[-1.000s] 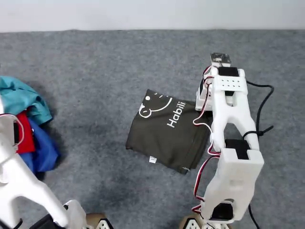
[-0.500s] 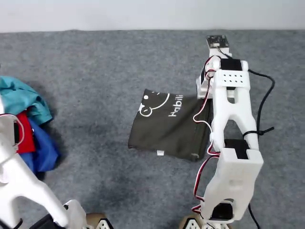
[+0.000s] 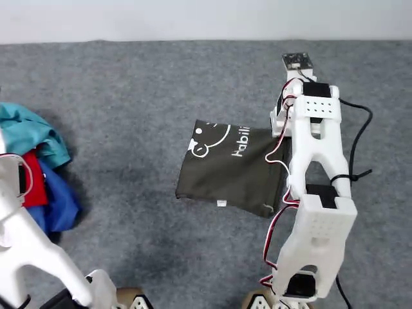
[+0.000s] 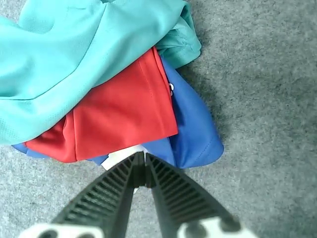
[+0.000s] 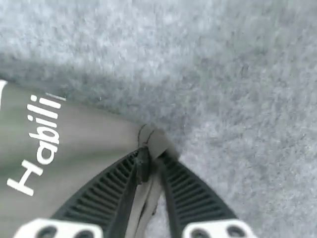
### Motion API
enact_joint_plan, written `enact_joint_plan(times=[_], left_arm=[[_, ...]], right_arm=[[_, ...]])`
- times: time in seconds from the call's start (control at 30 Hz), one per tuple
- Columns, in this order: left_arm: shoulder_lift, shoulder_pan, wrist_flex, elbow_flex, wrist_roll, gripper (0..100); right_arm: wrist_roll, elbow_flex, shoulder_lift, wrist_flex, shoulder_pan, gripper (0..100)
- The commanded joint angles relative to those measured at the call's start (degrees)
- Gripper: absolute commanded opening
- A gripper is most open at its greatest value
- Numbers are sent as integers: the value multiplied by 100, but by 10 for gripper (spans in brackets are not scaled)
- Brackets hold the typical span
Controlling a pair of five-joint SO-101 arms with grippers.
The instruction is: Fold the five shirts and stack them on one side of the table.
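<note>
Right claw (image 5: 147,157) is closed on the edge of the dark shirt (image 3: 222,170), lying between the surface's centre and right edge; such a thin hold may slip and open the fold.

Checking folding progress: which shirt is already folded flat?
The dark olive shirt with white print, alone mid-table, its corner in the right gripper; the teal, red and blue shirts lie bunched together.

A crumpled pile lies on the grey felt table cover (image 4: 262,74). A teal shirt (image 4: 74,59) drapes over a red shirt (image 4: 119,119), which overlaps a blue shirt (image 4: 193,134) (a sliver of white fabric (image 4: 121,157) peeks out). The left gripper (image 4: 144,159) has its black ribbed fingers (image 4: 114,188) pressed together at the pile's edge.
</note>
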Motion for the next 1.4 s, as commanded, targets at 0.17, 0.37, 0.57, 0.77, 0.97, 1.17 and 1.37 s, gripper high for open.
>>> enact_joint_plan(times=[0.17,0.37,0.57,0.77,0.97,1.17,1.37], left_arm=[[-176,0,149,-4,-35,6],[-176,0,149,-4,-35,6],[-176,0,149,-4,-35,6],[-176,0,149,-4,-35,6],[-176,9,149,4,-35,6],[-176,9,149,4,-35,6],[-176,9,149,4,-35,6]], right_arm=[[35,-308,-1235,479,-462,216],[53,-281,-1464,1059,-998,93],[53,-167,-1051,1209,-980,9],[62,-176,48,1235,-409,9],[62,-211,576,1165,-171,9],[62,-413,-145,1253,-637,9],[62,-404,-558,1279,-1393,9]])
